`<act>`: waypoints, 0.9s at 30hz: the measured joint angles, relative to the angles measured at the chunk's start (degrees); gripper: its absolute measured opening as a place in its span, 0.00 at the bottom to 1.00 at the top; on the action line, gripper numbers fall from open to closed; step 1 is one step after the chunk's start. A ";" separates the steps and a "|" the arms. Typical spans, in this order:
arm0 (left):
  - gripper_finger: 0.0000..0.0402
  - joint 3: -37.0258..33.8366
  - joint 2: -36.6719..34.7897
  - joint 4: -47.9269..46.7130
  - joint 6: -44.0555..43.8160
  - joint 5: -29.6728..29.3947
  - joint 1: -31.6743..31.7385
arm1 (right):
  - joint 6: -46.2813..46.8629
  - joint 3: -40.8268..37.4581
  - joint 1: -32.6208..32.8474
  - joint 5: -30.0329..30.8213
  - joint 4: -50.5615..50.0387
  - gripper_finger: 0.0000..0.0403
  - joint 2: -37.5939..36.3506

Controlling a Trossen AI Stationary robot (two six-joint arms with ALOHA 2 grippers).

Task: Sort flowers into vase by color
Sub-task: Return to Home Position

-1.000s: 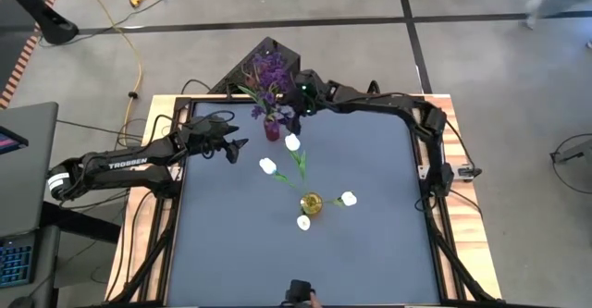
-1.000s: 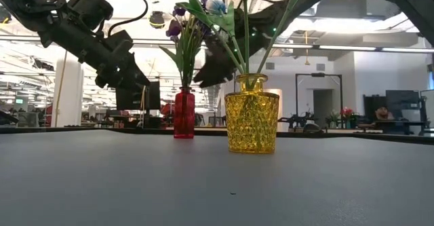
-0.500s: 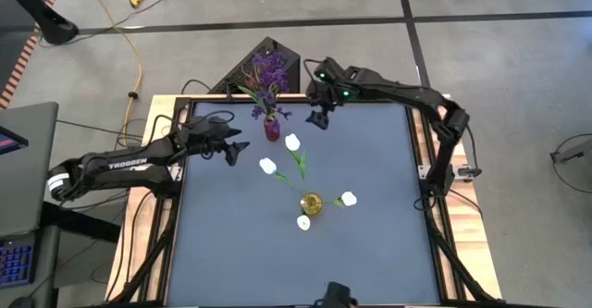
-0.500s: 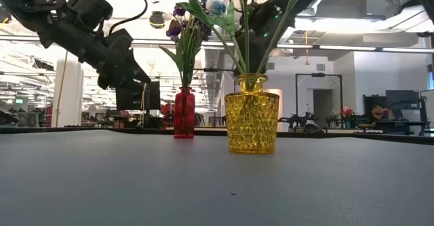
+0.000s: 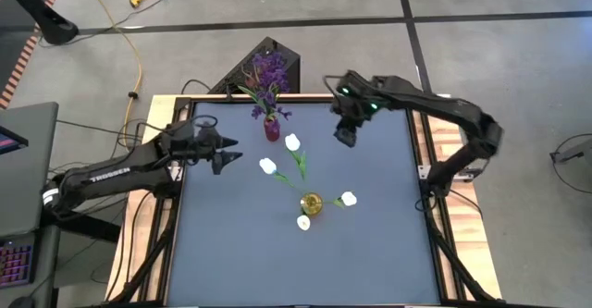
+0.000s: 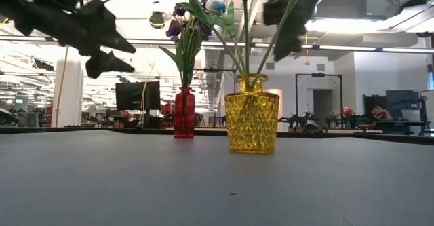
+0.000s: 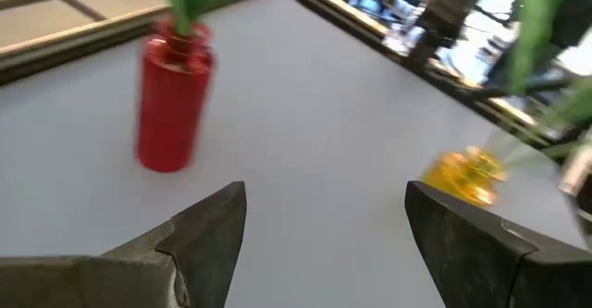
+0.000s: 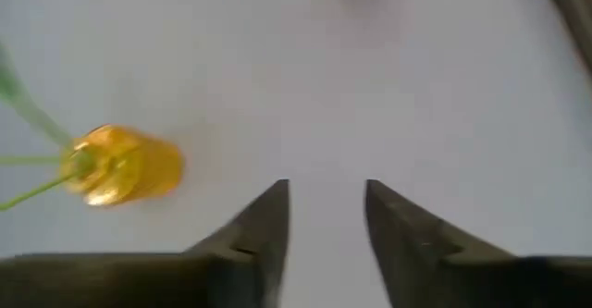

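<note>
Table (image 5: 370,252) read from the high view as a clock face, 12 at the far edge.

Yellow vase (image 5: 312,203) stands upright close to centre. It holds four white tulips (image 5: 292,142) on green stems, their heads fanned out toward 12, 10, 3 and 7 o'clock. No tulip lies loose on the table.

Red vase (image 5: 272,129) stands upright at 11 o'clock, near the far edge and well apart from the yellow vase. It holds the purple sprigs (image 5: 268,72), which lean out past the far edge.

Left gripper (image 5: 229,155) hangs over the table at 10 o'clock, near the red vase but not touching it. In the left wrist view its fingers (image 7: 208,225) are spread wide with only bare table between them. It holds nothing.

Right gripper (image 5: 345,138) hangs over the table at 1 o'clock, well apart from both vases. In the right wrist view its fingers (image 8: 264,225) are parted by a narrow gap with nothing in it. It holds nothing.

In the low view both grippers hang well above the tabletop, higher than the vase rims. Neither touches a stem as far as can be seen.
</note>
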 joint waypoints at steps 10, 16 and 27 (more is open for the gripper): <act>0.65 0.00 -7.89 1.95 -6.62 -4.15 -12.95 | 16.79 -27.33 10.40 0.45 19.76 0.04 -25.42; 0.52 -2.25 -7.49 14.21 -6.92 -14.55 -24.04 | 20.95 -41.00 19.02 7.29 35.11 0.07 -36.49; 0.02 -3.23 -18.88 0.23 -4.53 -21.55 -28.73 | 20.52 -59.04 20.27 7.58 43.53 0.05 -57.18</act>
